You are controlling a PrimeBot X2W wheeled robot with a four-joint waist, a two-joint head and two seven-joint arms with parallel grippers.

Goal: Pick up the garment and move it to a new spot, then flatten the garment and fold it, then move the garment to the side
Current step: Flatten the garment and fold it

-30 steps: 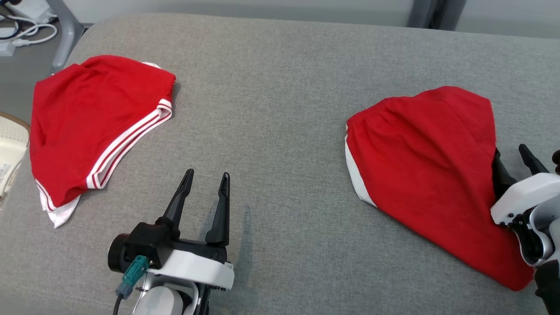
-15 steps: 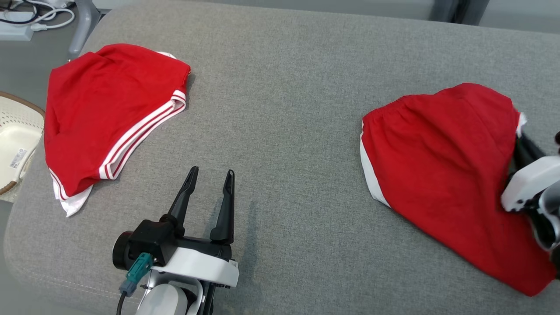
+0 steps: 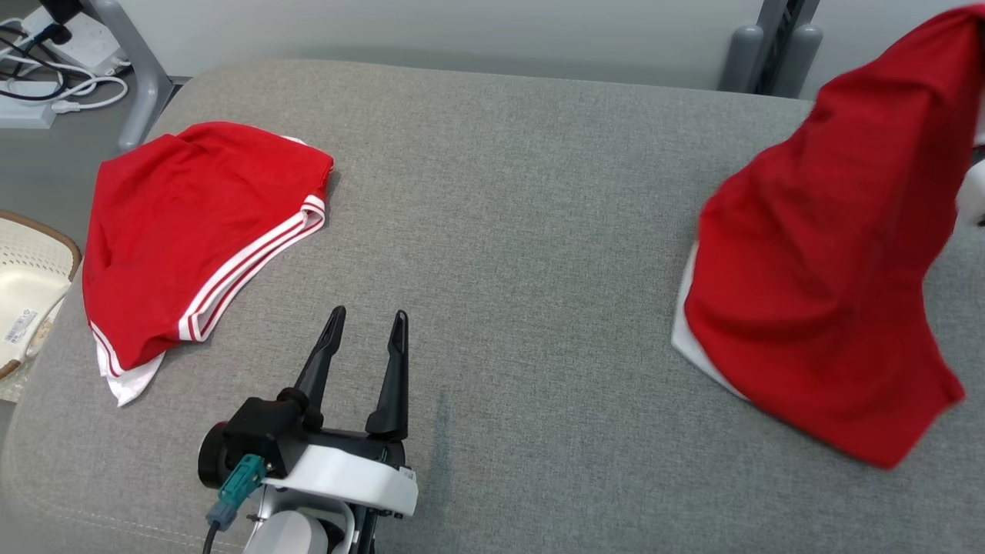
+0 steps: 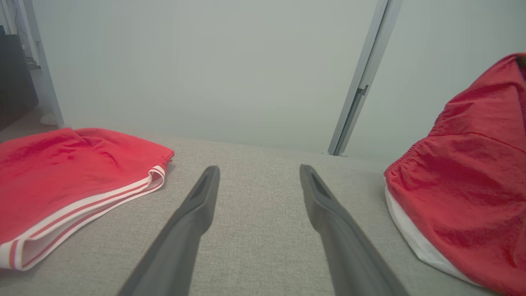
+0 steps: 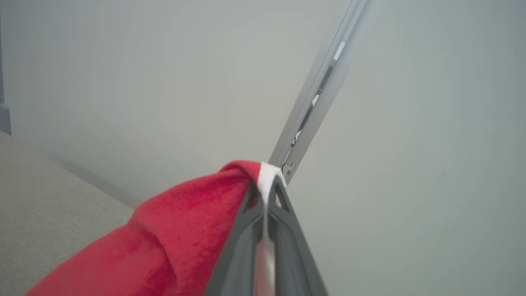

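Right tool (image 5: 267,187) has risen, garment (image 3: 831,254) dangling (clamped).

No legible text; sticker (image 3: 18,326) on white basket (image 3: 35,258) too small.

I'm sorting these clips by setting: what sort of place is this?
Probably a lab or test room, not a home: a grey padded bench before a bare partition wall with a metal rail, and a power strip on the floor.
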